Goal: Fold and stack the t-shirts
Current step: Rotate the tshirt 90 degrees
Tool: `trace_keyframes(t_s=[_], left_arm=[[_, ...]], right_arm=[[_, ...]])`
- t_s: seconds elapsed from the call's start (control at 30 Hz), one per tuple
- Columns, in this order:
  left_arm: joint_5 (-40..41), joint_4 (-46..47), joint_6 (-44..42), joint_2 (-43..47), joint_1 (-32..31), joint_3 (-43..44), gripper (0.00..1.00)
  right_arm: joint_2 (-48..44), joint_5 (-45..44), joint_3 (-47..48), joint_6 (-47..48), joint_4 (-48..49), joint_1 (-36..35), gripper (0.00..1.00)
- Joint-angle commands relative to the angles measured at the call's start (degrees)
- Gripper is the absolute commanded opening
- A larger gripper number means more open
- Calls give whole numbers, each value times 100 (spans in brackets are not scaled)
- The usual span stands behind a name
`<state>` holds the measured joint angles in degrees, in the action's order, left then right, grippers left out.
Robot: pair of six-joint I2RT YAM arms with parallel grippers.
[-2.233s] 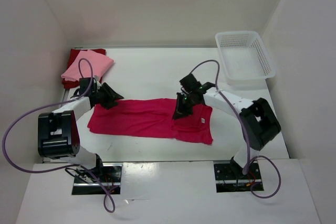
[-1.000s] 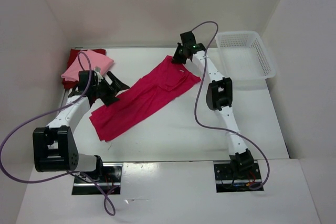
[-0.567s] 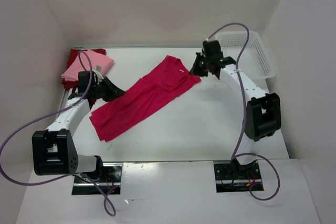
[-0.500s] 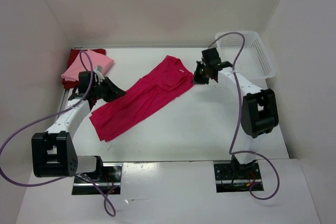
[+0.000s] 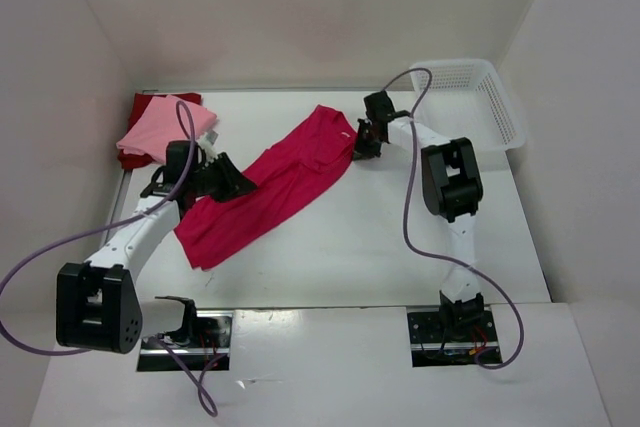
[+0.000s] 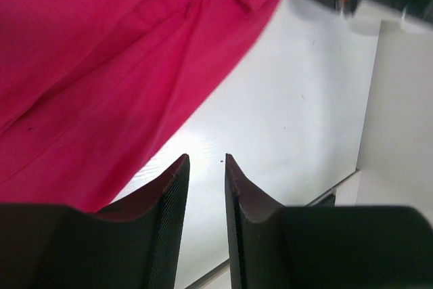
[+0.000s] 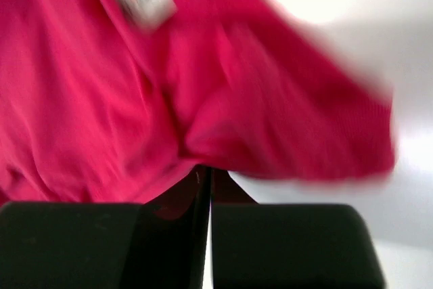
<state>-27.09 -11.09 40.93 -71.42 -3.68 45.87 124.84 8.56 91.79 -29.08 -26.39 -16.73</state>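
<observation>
One soft crimson-magenta t-shirt (image 5: pixel 280 187), creased strip, left tool (image 6: pixel 206 162) narrowly parted, empty, right tool (image 7: pixel 204 170) closed.

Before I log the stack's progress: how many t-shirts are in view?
3. The crimson shirt lies spread diagonally mid-table; the pink shirt sits folded at the far left corner; the dark red shirt lies under it. Others could be hidden beneath that pile.

White table (image 5: pixel 400 237): crimson shirt (image 5: pixel 270 187) diagonal mid-table; dark red shirt (image 5: pixel 150 105) under pink shirt (image 5: pixel 165 127) far left; basket (image 5: pixel 500 97) far right.
</observation>
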Motion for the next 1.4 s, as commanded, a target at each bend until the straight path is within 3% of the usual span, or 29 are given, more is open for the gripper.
trace_keyframes(t_s=[0.0,0.1,0.17,0.2,0.23,0.33,0.37,0.43,0.47,0.57,0.6,0.67,0.8,0.93,1.0,1.1,1.2,1.23,1.37], left_arm=[[-130,19,-59,102,-325,-34,35],[-77,-42,-6,-21,-702,-34,37],[54,-112,46,-319,-1027,98,38],[55,-112,99,-407,-1151,98,38],[55,-112,100,-504,-1265,98,38],[107,-42,214,-733,-1582,151,39],[273,-42,275,-733,-1583,151,39],[476,-42,328,-550,-1400,151,39],[529,-42,328,-375,-1250,151,40],[529,-112,328,-154,-486,151,42],[529,-165,328,-153,-293,151,44],[469,-226,328,-153,224,151,46],[301,-288,267,-215,772,264,50],[301,-288,214,-320,887,265,51],[301,-288,214,-320,887,265,51],[301,-288,161,-259,887,212,51],[301,-349,-14,-259,887,212,51],[301,-350,-110,-259,887,212,51],[301,-455,-243,-320,712,159,51]], right_arm=[[1003,-136,1589,69,-84,-23,4],[1611,-135,3144,8,-550,-23,12],[1711,-135,3965,8,-1181,-23,24],[1598,-135,3970,8,-1184,-23,30],[1405,-205,3909,69,-1236,-93,43],[132,-224,2366,17,-494,-225,55],[-211,-31,1308,-140,-246,-277,57],[-1012,154,379,-334,115,-540,55],[-1188,329,-417,-561,404,-663,46],[-1541,1050,-1522,-1193,1054,-1480,21],[-1593,1173,-1645,-1336,1205,-1752,21],[-1402,1358,-1699,-1599,1617,-2436,25],[-655,1588,-1340,-2066,1979,-3072,58],[40,1536,-752,-2277,1980,-3318,61],[365,1360,-505,-2277,1840,-3319,53],[489,1123,-556,-2277,1725,-3319,17],[-44,982,-1047,-2138,1655,-3030,0],[-47,920,-1232,-2059,1655,-2933,0],[-1632,595,-2600,-1558,1173,-2276,0]])
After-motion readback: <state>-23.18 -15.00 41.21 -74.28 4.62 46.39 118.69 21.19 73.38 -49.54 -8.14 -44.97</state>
